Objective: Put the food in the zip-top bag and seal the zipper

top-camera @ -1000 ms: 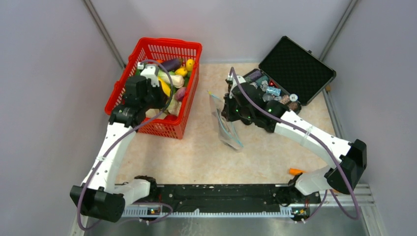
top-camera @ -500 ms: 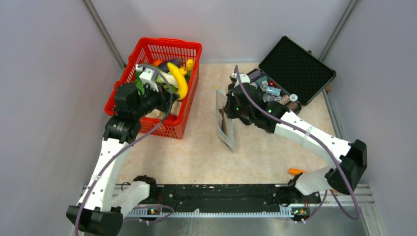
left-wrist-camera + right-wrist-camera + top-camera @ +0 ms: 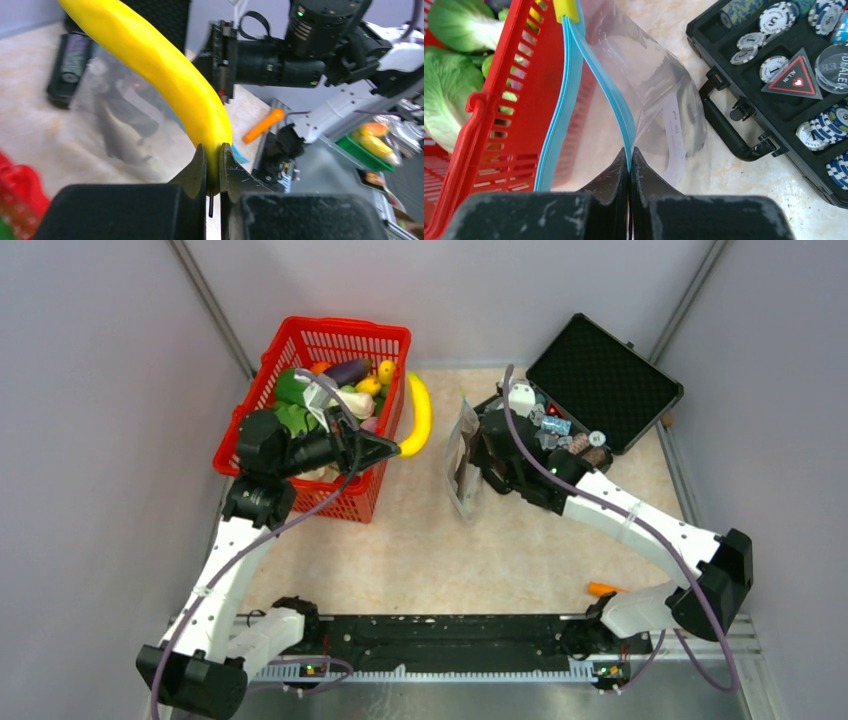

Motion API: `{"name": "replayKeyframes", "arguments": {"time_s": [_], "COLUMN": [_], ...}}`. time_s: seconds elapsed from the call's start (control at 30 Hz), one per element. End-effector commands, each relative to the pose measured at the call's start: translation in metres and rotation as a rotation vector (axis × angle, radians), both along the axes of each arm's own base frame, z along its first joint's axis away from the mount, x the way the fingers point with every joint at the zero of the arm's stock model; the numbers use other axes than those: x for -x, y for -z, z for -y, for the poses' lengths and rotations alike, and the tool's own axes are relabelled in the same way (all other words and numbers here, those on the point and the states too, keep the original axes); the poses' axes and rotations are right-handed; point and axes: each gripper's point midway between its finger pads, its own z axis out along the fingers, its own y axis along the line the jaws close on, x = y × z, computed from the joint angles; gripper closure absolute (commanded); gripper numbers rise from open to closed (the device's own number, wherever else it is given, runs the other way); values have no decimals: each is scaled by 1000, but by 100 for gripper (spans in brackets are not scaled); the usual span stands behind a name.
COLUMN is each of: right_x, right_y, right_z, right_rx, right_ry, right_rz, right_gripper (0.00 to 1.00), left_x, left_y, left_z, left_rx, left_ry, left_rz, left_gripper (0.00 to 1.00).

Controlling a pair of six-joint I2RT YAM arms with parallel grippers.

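Wrist views give us grips: left gripper nipping banana, right gripper clamped on zipper — bag gaping. Overhead alone puts banana between basket and bag.

Banana smooth, glossy plastic; bag clear crinkly film (blue strip opaque); my fingers matt black, scuffed; basket moulded plastic.

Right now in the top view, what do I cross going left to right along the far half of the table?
In order: red basket → banana → clear bag → black case.
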Motion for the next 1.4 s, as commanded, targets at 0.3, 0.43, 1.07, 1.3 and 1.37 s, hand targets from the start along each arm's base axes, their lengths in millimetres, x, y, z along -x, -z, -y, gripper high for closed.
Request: {"name": "replayKeyframes", "arguments": {"time_s": [0.3, 0.43, 1.07, 1.3, 1.37], "right_x": [-11, -9, -3, 5, 7], "right_y": [-30, -30, -30, -23, -25], "right_z": [11, 11, 3, -6, -11], "right_rx": [-133, -137, -64, 28, 31], "right_ry": [114, 113, 0, -51, -69], "right_rz": [104, 100, 108, 107, 115], "right_gripper": [100, 100, 100, 100, 100], "left_x": [53, 39, 12, -16, -23], "left_y": [24, 44, 59, 45, 50], "left_z": [65, 63, 69, 66, 64], "left_rx": [-125, -219, -297, -298, -345], "left_ry": [338, 260, 173, 24, -10], "left_rz": [-39, -96, -180, -202, -224], "left_gripper": [100, 100, 100, 100, 100]}}
